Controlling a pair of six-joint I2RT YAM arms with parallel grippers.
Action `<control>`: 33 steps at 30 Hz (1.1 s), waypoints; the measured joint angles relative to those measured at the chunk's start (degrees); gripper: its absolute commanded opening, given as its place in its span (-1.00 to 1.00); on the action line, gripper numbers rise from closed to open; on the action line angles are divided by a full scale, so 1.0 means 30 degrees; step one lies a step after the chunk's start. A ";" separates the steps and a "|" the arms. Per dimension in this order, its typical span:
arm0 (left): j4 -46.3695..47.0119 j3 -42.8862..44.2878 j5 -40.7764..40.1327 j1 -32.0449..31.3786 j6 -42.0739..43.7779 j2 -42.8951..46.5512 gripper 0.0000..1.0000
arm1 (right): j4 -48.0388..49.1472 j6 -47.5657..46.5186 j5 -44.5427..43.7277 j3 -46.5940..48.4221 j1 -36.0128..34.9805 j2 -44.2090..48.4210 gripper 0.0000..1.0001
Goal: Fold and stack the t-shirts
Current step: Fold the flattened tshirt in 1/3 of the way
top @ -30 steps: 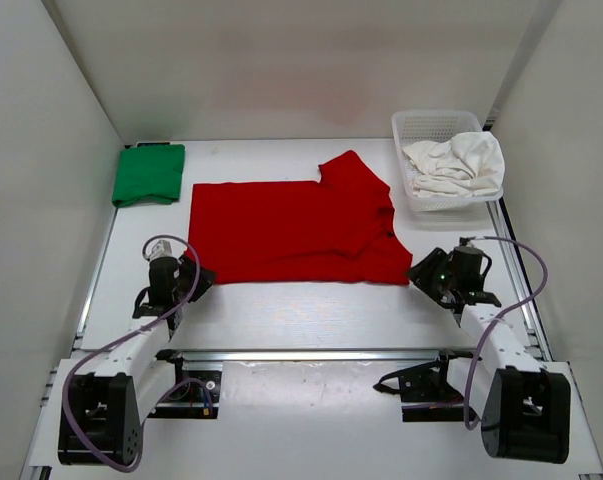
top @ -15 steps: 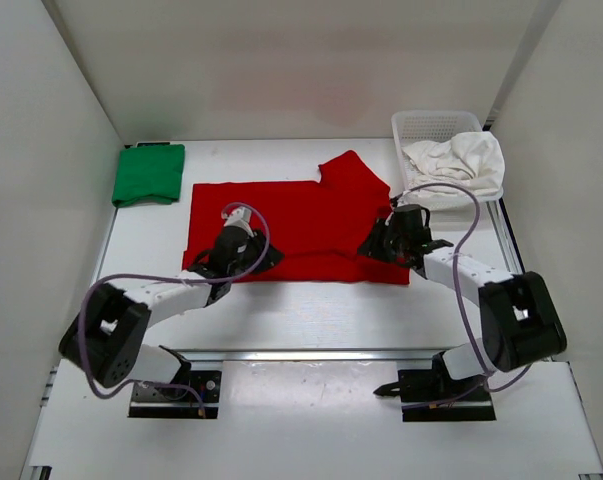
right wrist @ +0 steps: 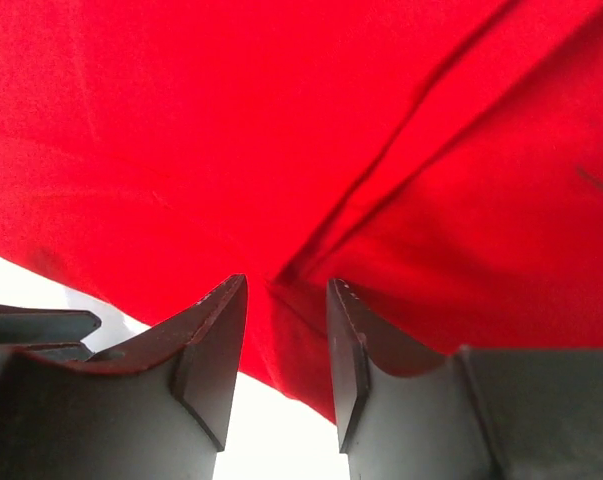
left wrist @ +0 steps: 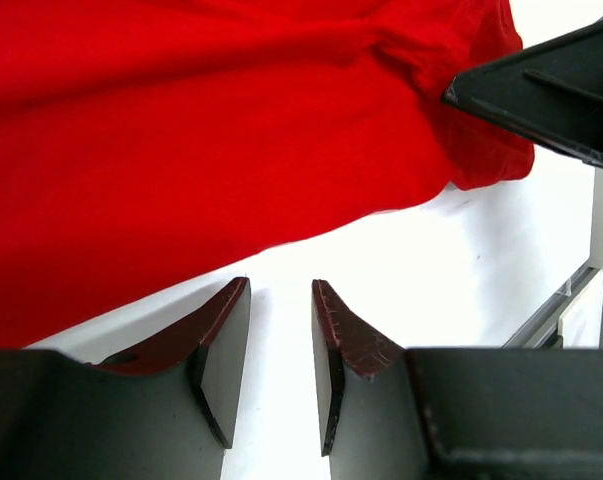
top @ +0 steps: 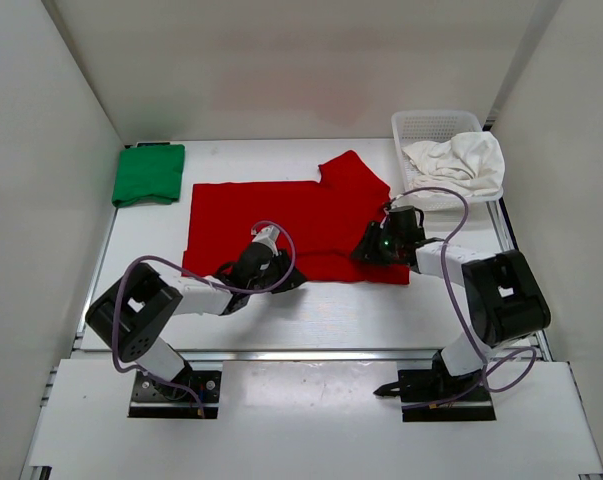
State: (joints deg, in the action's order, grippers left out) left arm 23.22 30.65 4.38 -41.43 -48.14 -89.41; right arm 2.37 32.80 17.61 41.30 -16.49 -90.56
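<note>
Left gripper (left wrist: 281, 288) and right gripper (right wrist: 286, 283), jaws apart on both, have swung in across the worktop (top: 331, 310) to the red t-shirt (top: 281, 215) near hem, likely set to pinch for the fold

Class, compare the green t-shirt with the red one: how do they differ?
The green t-shirt is folded into a small square; the red t-shirt lies spread flat. The green one sits far left on the table; the red one covers the middle. Both are plain cloth.
</note>
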 measured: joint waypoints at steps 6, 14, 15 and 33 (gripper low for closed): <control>0.0495 -0.0962 0.0087 0.0605 -0.0051 0.0248 -0.18 | 0.0372 0.0036 0.0233 0.0612 -0.0044 -0.0969 -0.59; 0.0736 -0.1151 0.0131 0.0641 -0.0102 0.0255 -0.17 | 0.0117 0.0124 0.0444 0.2164 -0.0109 -0.1909 -0.89; 0.0787 -0.1151 0.0138 0.0605 -0.0124 0.0262 -0.17 | 0.0022 0.0153 0.0459 0.2710 -0.0109 -0.2142 -0.86; 0.0816 -0.1457 0.0168 0.0634 -0.0313 0.1545 -0.15 | -0.1188 -0.0379 -0.1384 0.6812 -0.0335 -0.3067 -0.77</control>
State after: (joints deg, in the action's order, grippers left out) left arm 25.67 26.28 4.89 -39.53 -49.08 -84.77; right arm -1.19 31.66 13.45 61.73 -17.50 -99.77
